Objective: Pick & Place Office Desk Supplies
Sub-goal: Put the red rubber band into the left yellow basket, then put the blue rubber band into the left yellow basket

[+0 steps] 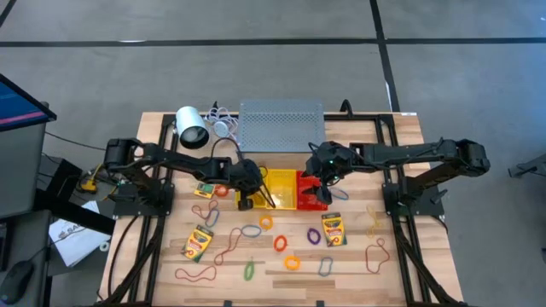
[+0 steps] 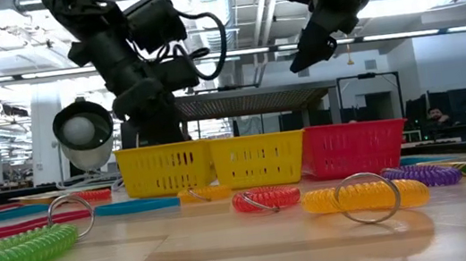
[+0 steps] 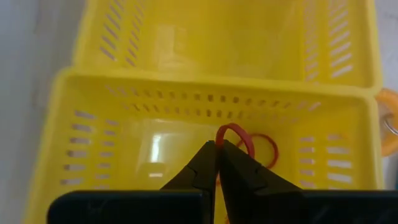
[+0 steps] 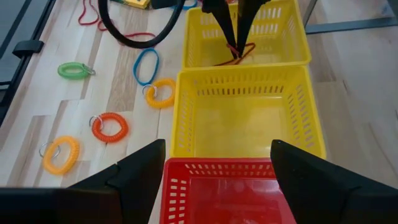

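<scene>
We see a wooden table [image 1: 409, 290] with three small baskets in a row at its middle: two yellow, one red. The left gripper [image 3: 216, 148] reaches down into the outer yellow basket [image 3: 56, 134], its jaws pressed together and pinching a reddish-brown rubber band [image 3: 219, 130]; another red band [image 3: 266, 149] lies on that basket's floor. The right gripper [image 4: 217, 165] hovers above the red basket [image 4: 230, 196], jaws spread wide and holding nothing. Around the baskets on the table we see coiled rings, loose rubber bands and crayon boxes [image 1: 333, 229].
</scene>
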